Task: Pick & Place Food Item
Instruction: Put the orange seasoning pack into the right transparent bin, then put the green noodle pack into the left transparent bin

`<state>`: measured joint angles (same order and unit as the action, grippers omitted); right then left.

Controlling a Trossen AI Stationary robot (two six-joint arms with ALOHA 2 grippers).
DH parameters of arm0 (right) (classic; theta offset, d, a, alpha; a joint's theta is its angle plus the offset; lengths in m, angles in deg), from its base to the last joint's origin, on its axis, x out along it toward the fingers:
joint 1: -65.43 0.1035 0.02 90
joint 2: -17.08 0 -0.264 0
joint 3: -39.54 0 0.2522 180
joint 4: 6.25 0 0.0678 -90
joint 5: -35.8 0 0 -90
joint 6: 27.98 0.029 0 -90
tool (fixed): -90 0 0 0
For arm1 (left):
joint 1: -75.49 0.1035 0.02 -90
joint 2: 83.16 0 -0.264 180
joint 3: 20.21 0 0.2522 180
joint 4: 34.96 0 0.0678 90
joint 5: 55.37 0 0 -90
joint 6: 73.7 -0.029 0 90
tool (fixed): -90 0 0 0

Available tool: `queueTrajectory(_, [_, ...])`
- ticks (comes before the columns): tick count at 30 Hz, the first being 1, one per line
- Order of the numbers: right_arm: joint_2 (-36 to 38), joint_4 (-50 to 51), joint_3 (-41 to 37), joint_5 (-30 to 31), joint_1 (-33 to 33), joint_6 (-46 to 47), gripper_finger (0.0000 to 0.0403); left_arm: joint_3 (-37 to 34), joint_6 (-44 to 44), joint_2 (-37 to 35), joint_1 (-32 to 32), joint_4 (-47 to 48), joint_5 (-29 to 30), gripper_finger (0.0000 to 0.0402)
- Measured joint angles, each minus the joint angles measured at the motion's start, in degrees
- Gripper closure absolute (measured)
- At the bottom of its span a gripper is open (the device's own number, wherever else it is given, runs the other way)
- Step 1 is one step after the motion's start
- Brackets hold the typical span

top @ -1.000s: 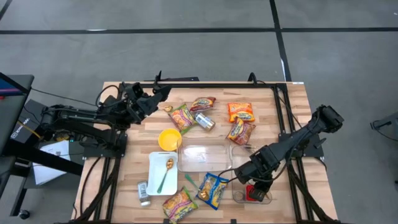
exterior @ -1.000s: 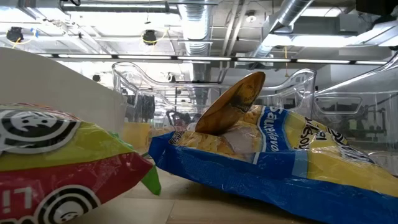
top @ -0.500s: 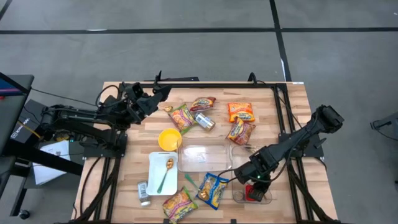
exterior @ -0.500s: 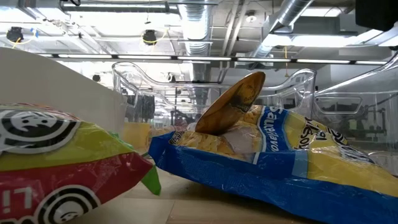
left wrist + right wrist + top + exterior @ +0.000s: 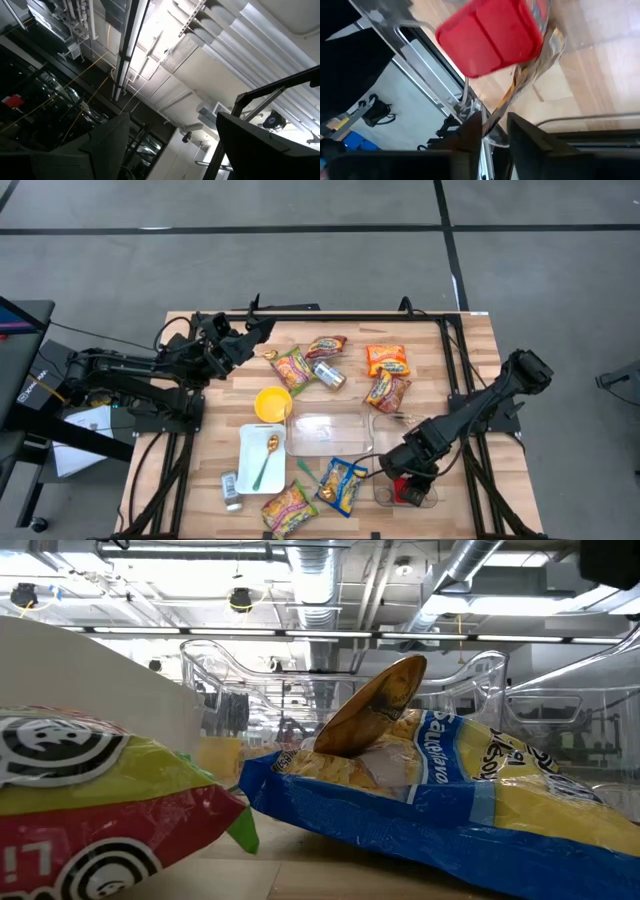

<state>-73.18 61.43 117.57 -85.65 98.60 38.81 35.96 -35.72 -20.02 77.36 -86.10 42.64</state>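
My right gripper (image 5: 408, 484), jaws apparently parted slightly, hangs over the clear container (image 5: 432, 501) holding 1 red item (image 5: 490, 35); premature lifting may snag its rim; left gripper (image 5: 247, 338) idles, jaws wide.

A red box (image 5: 409, 492), a yellow bowl (image 5: 272, 403), a blue-and-yellow packet (image 5: 343, 484) and an orange packet (image 5: 386, 359) lie on the pale wooden bench (image 5: 470, 370).

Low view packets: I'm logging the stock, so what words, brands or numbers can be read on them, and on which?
"LI": pale letters, cut off by the frame edge, on the red and green packet.
Blue and yellow packet: white lettering runs up its side, tilted and too warped to read.
Dark lettering on its yellow part is partly readable.
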Motion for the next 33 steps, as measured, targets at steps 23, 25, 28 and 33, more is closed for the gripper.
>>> queueTrajectory(23, [24.7,-12.4,0.0,29.7,3.1,-0.5,0.0178,0.0,-2.8,0.0,0.0,4.2,0.0,0.0108])
queueTrajectory(25, [27.7,-17.1,0.0,38.8,3.4,-6.6,0.0181,0.0,-3.0,0.0,0.0,5.6,0.0,0.0108])
queueTrajectory(28, [31.4,-21.3,0.1,50.7,2.8,-12.5,0.0185,0.0,-3.0,0.0,0.0,7.7,0.0,0.0108])
queueTrajectory(33, [35.0,-26.4,0.0,68.5,1.3,-21.9,0.0191,0.0,-3.0,0.0,0.0,7.5,-0.9,0.0108])
